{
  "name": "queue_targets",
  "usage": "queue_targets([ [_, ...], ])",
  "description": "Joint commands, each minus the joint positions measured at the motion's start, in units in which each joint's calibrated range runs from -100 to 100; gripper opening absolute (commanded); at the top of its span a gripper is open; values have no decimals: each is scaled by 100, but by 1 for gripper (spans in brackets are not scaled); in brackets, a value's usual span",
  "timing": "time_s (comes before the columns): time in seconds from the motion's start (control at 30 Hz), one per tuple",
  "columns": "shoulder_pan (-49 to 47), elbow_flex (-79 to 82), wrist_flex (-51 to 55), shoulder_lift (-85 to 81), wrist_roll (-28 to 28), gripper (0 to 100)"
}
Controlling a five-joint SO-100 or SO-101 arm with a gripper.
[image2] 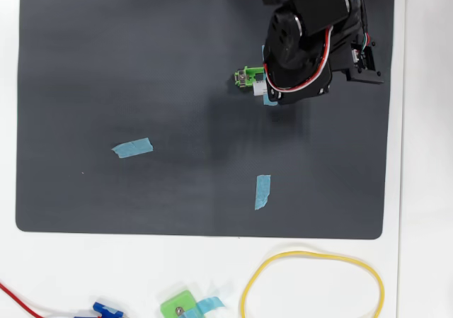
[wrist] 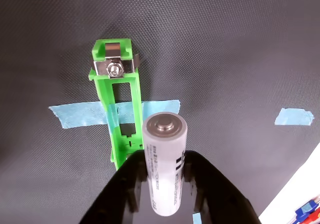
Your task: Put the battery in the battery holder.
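- In the wrist view, the claw [wrist: 165,171] is grasping the battery [wrist: 164,161]; its two black fingers [wrist: 127,184] are pressing on the left and right sides of the white cylinder.
- The battery is pointing away from the camera, and its silver end with the raised nub is facing up toward the lens.
- The battery holder [wrist: 117,99] is lying on the dark mat [wrist: 225,59] just behind the battery, with its long side running away from the claw.
- The near end of the green frame is being hidden by the battery and the left finger, so I cannot tell if the battery is touching the frame there.
- At the far end of the holder, a silver metal contact [wrist: 115,67] with a screw is showing clearly.
- A strip of blue tape [wrist: 80,115] is crossing under the frame, and it is fixing it to the mat.
- In the overhead view, the arm [image2: 311,35] is covering most of the holder [image2: 248,77]; only its left end with the screw is showing, near the upper right part of the mat [image2: 141,63].
- Two more blue tape pieces [image2: 132,148] are lying on the mat, well apart from the holder.
- On the white worktop [image2: 425,190] below the mat, a yellow cable loop [image2: 311,254] and a small green block [image2: 178,307] are lying.
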Motion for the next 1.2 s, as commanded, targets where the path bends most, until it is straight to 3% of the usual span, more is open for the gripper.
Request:
queue_targets([
  [0.0, 0, 18, -59, -197, -21, 0],
  [1.17, -249, 247, -59, -197, -199, 0],
])
